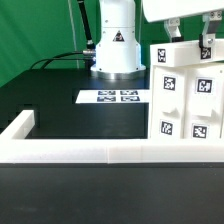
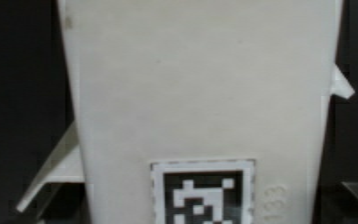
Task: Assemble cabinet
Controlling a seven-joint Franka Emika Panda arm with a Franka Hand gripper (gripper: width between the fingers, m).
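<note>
The white cabinet [image 1: 186,98] stands at the exterior view's right, its front faces marked with several black-and-white tags. My gripper [image 1: 188,34] comes down from the top right onto the cabinet's upper part, a finger on each side of a white panel [image 1: 182,55]. In the wrist view this panel [image 2: 194,90] fills the middle of the picture, with one tag [image 2: 202,192] close to the jaws. Angled white cabinet parts [image 2: 55,175] show beside it. The fingers themselves are hidden at the picture's edge; the jaws appear closed on the panel.
The marker board [image 1: 118,97] lies flat on the black table in front of the robot base [image 1: 117,45]. A low white rim [image 1: 90,152] runs along the table's near edge, with a corner at the exterior view's left [image 1: 18,125]. A green backdrop stands behind.
</note>
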